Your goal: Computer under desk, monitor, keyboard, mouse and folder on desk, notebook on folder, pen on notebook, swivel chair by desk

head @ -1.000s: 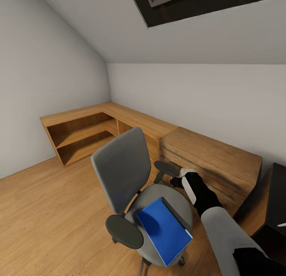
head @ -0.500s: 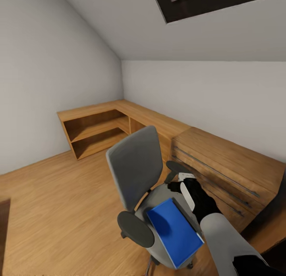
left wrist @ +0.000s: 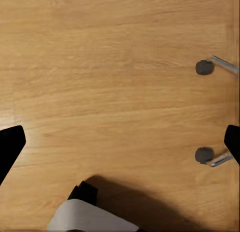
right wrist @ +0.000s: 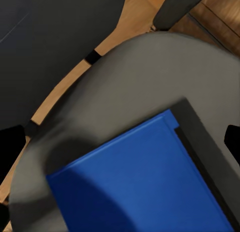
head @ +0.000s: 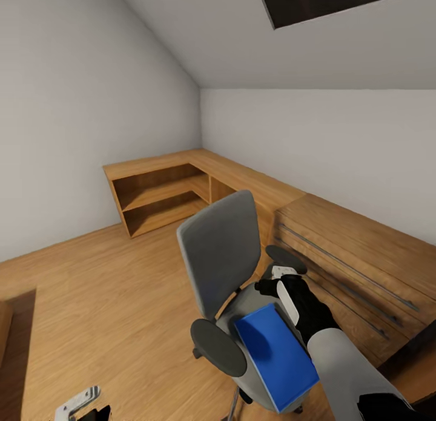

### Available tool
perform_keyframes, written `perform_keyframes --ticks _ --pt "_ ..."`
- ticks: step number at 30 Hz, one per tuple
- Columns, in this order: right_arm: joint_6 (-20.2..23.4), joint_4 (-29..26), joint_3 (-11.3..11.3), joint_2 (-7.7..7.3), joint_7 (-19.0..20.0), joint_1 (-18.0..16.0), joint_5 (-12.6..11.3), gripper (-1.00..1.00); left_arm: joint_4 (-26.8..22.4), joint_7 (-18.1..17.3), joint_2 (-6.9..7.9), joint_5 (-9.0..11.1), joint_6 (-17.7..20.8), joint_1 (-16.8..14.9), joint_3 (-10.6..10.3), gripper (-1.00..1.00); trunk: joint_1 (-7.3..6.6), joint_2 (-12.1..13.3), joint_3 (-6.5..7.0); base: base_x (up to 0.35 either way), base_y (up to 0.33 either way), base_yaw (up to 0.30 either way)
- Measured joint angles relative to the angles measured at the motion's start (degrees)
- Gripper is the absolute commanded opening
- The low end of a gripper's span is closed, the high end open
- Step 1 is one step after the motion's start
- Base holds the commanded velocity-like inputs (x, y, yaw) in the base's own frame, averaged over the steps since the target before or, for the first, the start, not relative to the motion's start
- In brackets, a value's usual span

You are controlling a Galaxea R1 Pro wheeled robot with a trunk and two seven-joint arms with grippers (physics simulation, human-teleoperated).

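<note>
The folder (head: 276, 359) lies flat on the seat of the swivel chair (head: 225, 259), its near corner reaching past the seat's front edge. In the right wrist view the folder (right wrist: 145, 184) covers much of the grey seat cushion, and its dark open side shows along one long edge, with its shadow on the seat beside it; the head view gives only a dark sliver there (head: 289, 320). The chair's backrest stands upright, with a black armrest pad on each side of the seat.

The right gripper (head: 271, 282) hovers above the seat's far side, near the far armrest, clear of the folder. Its fingers (right wrist: 11, 142) appear at opposite edges of the right wrist view, spread wide with nothing between them.

The left gripper (head: 79, 404) sits low at the near edge of the head view, over bare wooden floor (head: 103, 300). Its fingers (left wrist: 10, 147) likewise stand at opposite edges of the left wrist view, wide apart and empty. That view adds two chair castors (left wrist: 204, 67) on chrome legs resting on the floor, detail the head view hides under the seat.

Beyond the chair, light wooden cabinets (head: 158, 194) with open shelves run along both walls, and a wooden drawer unit (head: 357, 257) stands just beside the chair.
</note>
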Motion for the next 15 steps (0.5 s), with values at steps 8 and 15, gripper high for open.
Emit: perform_keyframes --ticks 8,15 --pt "-0.33 0.01 -0.04 -0.09 0.18 0.16 0.41 1.0 0.15 -0.05 -0.18 1.03 2.57 0.0 1.63 1.0 0.0 0.0 -0.07 0.0 0.0 0.015" --pt "-1.98 0.02 -0.01 -1.15 0.23 0.22 0.57 1.0 3.09 -0.08 -0.14 0.87 0.17 0.0 1.66 1.0 1.53 -2.79 -1.32 0.0 0.0 0.002"
